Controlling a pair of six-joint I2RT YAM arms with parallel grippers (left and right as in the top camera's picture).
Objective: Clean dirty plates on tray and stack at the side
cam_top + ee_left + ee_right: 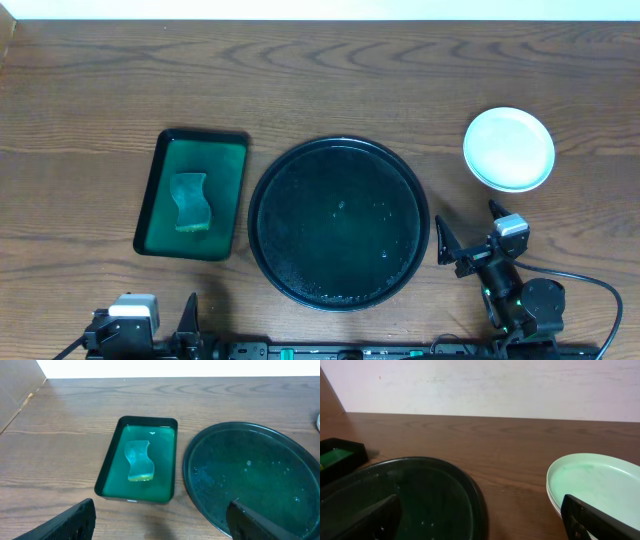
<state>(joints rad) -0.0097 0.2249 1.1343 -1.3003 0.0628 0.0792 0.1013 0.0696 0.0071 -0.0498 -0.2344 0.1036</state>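
Right pincer (467, 213) hovers low over the tabletop (300, 80) with its two jaws spread wide and nothing between them. In its wrist view, the pincer (481, 500) has one dark finger at each lower corner. Left pincer (162, 505) is likewise wide open and empty, its fingers framing bare wood at the near edge.

Just ahead of the right pincer and to its left lies the round black tray (338, 224). Its raised rim curves close past the left finger, and its glossy surface (420, 495) carries only a few small droplets, no plate. The same tray (250, 475) sits ahead of the left pincer and to its right.

Ahead of the right pincer and slightly to its right is a stack of plates (508, 148). It stands on the wood, apart from the black tray and off its rim. From the wrist the stack (600, 485) shows a pale mint top face and at least one more rim beneath it; I cannot tell the exact count.

Straight ahead of the left pincer is a rectangular green tray (135, 498), just beside the black tray without touching it. A waisted sponge (138, 461) lies flat in its middle. From the right pincer, this green tray (340, 457) shows only as a corner far to the left.
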